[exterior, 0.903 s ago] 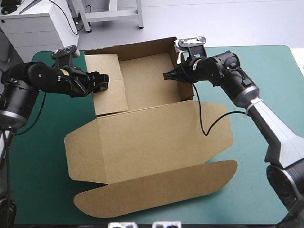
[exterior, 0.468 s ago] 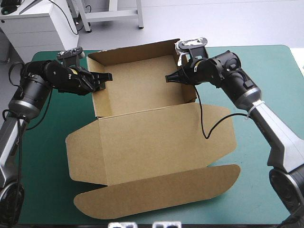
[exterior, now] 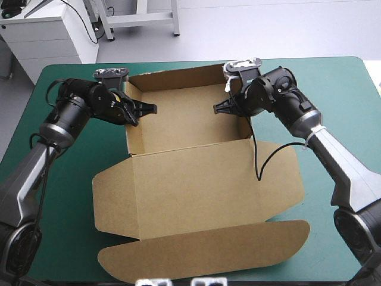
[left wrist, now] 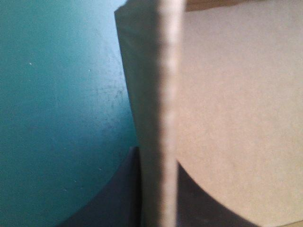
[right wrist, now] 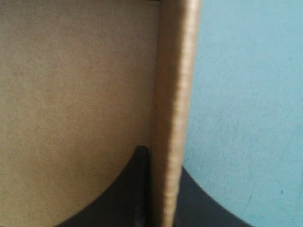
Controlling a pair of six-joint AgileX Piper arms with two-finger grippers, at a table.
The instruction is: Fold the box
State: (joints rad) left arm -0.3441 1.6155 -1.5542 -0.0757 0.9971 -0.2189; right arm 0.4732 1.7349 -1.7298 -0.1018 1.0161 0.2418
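The brown box (exterior: 190,185) stands as an open tray at the back of the table, its lid lying flat toward the near edge. My left gripper (exterior: 146,109) is at the tray's left wall, shut on it. In the left wrist view the wall's edge (left wrist: 165,94) runs upright between the black fingers (left wrist: 113,198). At the right wall my right gripper (exterior: 220,108) is shut on the board, one tip inside the tray. The right wrist view shows that wall's edge (right wrist: 176,94) pinched between its fingers (right wrist: 128,189).
The lid's rounded front flap (exterior: 202,253) reaches close to the table's near edge. Teal-green cover (exterior: 339,89) shows bare to the right of the box and on the left (exterior: 59,196). The tray's back wall (exterior: 178,77) stands near the far edge.
The left flap, earlier lying inside the tray, now stands upright as a wall. My left gripper has closed on it and moved right. The whole box has shifted slightly to the right.
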